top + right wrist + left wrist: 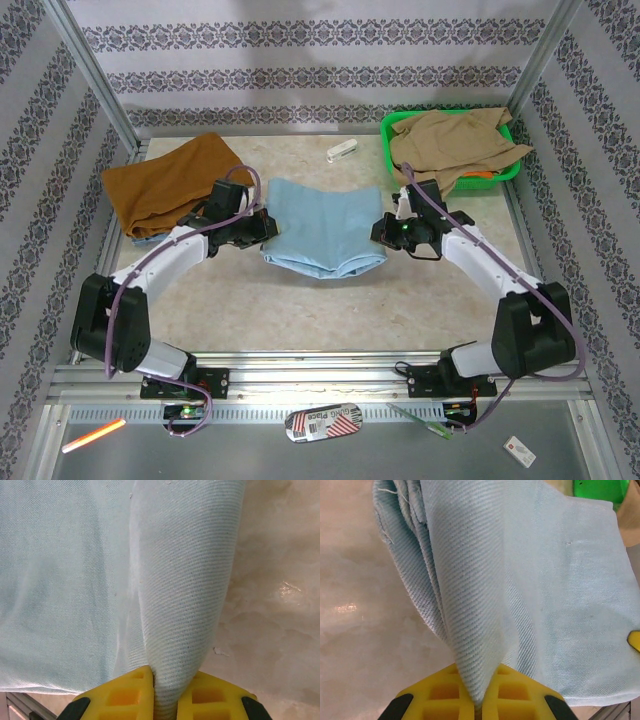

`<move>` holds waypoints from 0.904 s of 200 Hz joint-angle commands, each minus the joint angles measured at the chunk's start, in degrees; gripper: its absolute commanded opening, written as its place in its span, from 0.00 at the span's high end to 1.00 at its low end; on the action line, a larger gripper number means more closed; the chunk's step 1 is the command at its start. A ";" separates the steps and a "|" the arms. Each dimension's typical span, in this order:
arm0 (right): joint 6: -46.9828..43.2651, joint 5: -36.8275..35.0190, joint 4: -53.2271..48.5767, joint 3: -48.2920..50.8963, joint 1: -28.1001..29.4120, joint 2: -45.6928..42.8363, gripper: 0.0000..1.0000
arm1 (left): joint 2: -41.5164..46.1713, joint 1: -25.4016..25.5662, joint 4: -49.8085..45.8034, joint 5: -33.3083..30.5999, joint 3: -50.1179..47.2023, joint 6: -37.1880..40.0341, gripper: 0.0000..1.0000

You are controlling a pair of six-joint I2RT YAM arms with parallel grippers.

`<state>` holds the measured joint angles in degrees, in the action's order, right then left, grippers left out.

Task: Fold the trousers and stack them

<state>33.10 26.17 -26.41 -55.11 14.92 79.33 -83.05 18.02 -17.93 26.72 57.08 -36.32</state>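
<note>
Here, Both Grippers Pinch the Pale Blue Trousers

The pale blue trousers (pixel 325 230) are held up in the air, folded into a wide, short bundle over the middle of the bench (pixel 330 310), between the two arms. The left gripper (pixel 262 228) sits at the bundle's left edge. Its wrist view shows the yellow fingers (pixel 440 692) closed tight on a raised ridge of the twill cloth, with several layers hanging to the left of the pinch. The right gripper (pixel 385 232) sits at the bundle's right edge, and its yellow fingers (pixel 125 690) are likewise pressed together on a pulled-up fold of the same cloth. The near edge of the bundle curves shallowly toward the arms' bases. A rust-brown garment (pixel 170 180) lies at the far left of the bench. At the far right, a tan garment (pixel 455 145) is heaped in a green basket (pixel 505 170). A small white object (pixel 342 151) lies just beyond the trousers.
</note>
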 commanded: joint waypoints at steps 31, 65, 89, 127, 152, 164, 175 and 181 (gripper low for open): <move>0.12 -2.43 -3.53 -8.22 2.95 -3.14 1.00 | 4.16 -0.17 -7.10 -8.73 10.03 3.61 1.00; 0.73 -2.49 -3.57 -19.22 6.80 3.91 1.00 | 4.51 -7.75 -12.76 -9.26 15.84 5.68 1.00; 1.52 -2.66 -3.03 -29.98 10.83 11.99 1.00 | 5.65 -16.92 -15.67 -6.38 19.20 6.55 1.00; 2.42 -1.71 -2.85 -49.48 15.86 27.73 1.00 | 7.50 -30.42 -19.71 -4.38 23.06 9.29 1.00; 3.40 -0.16 -2.43 -63.14 16.45 39.64 1.00 | 7.14 -36.65 -17.09 -3.85 21.90 8.02 1.00; 4.17 0.37 -3.28 -70.68 16.63 45.40 1.00 | 6.96 -39.18 -14.50 -4.14 20.34 6.63 1.00; 4.33 1.32 -4.89 -78.65 16.95 51.58 1.00 | 6.90 -41.11 -11.76 -3.88 18.72 5.42 1.00; 4.35 1.12 -6.75 -83.87 17.22 54.68 1.00 | 6.79 -41.83 -10.72 -3.95 18.09 4.96 1.00</move>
<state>36.16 26.87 -30.70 -124.97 32.42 125.29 -77.10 -20.18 -36.38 23.97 76.95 -29.12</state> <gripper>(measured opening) 0.099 0.060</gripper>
